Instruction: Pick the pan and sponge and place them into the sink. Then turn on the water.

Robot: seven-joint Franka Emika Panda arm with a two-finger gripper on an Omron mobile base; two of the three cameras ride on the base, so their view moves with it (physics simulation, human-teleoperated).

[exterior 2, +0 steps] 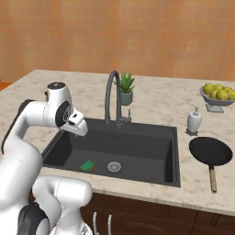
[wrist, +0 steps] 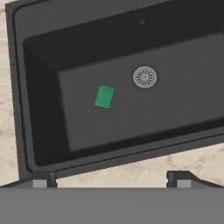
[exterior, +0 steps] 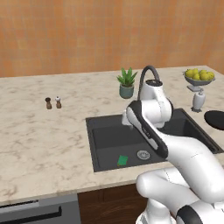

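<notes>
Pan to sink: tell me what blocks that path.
Nothing visible does. The pan lies on the counter right of the sink, with bare counter between them. The soap dispenser stands behind that path. Inside the basin lies the sponge, just left of the drain.

The arm bends forward, its tool (wrist: 109,178) pointing downward with fingers spread apart, holding nothing.

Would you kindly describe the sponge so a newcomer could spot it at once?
Find the dark sink set into the marble counter, below the arched faucet. On its floor, beside the round silver drain, lies the sponge: a small green rectangle, the only bright thing in the basin.
</notes>
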